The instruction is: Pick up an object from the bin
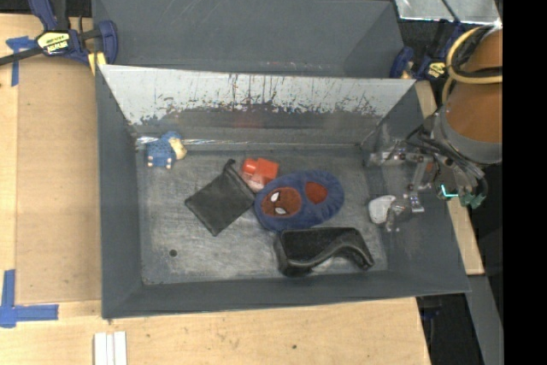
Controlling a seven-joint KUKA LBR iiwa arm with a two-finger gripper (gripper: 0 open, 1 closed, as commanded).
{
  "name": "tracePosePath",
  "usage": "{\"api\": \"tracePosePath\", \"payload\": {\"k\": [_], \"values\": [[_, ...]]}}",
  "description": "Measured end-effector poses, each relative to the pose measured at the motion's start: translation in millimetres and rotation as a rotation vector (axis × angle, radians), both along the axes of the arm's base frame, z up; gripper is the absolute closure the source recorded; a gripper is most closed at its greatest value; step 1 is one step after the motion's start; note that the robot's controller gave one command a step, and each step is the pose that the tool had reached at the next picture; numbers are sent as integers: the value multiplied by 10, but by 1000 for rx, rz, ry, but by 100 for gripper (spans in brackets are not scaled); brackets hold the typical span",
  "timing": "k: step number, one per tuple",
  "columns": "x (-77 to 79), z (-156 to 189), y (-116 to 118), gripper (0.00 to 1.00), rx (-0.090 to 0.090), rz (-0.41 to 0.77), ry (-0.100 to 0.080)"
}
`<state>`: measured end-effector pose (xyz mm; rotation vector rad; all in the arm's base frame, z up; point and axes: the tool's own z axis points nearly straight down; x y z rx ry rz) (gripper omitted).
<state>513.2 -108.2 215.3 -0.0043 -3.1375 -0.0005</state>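
Note:
My gripper point(403, 205) hangs low over the right end of the bin, close to the right wall. A small white lump point(380, 208) lies on the floor right at its left side; whether it is touched or held I cannot tell. To the left of that sits a blue round plush thing point(299, 199) with a red face patch. A black curved thing point(325, 250) lies just in front of the plush, left of and nearer than the gripper.
An orange-red piece point(259, 173) lies behind the blue plush. A black flat square point(218, 201) lies left of it. A small blue and yellow toy point(162, 150) sits at the back left corner. The arm comes in over the right rim.

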Motion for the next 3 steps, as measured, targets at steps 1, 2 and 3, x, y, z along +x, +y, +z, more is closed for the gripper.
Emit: {"api": "tracePosePath", "payload": {"k": [1, 2, 3], "values": [[617, -1405, 420, 0, 1, 248, -6], [631, -1366, 417, 100, -1, 248, -12], [557, 394, 428, 100, -3, 405, -17]]}}
